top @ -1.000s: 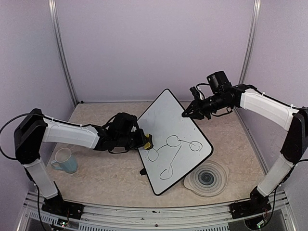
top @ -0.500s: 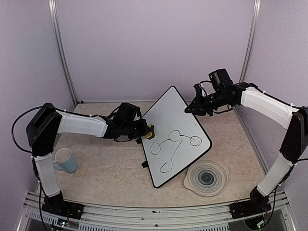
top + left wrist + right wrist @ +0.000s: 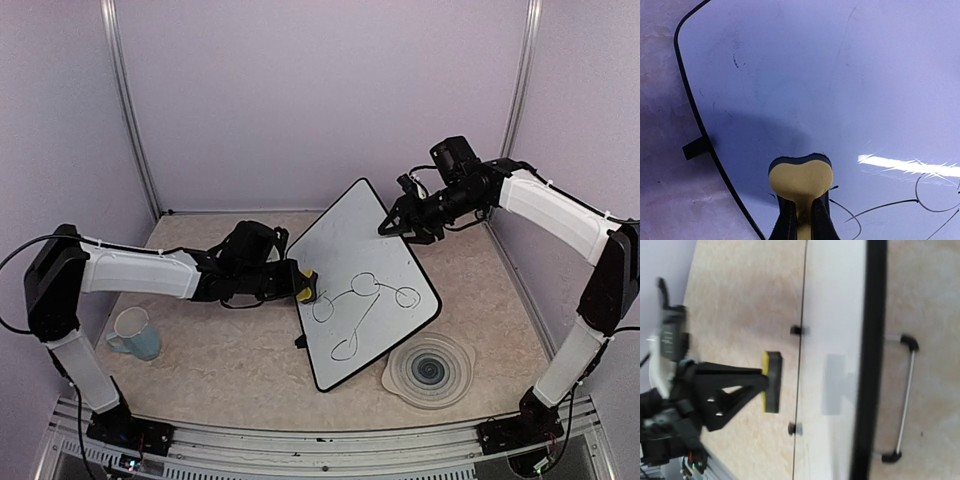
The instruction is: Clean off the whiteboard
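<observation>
Board: the large white black-framed whiteboard [image 3: 365, 235] is lying mid-table
Tool: our left gripper [image 3: 801, 220] is pinching a yellow-and-black eraser block [image 3: 801, 177] at the board's left edge
Heading: black marker loops [image 3: 362, 295] are lying just right of it

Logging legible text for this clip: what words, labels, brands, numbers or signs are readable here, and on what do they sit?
None can be read in any view.
The whiteboard carries only black marker loops and lines, no letters or digits.
The yellow eraser, blue mug and grey plate show no print.
</observation>
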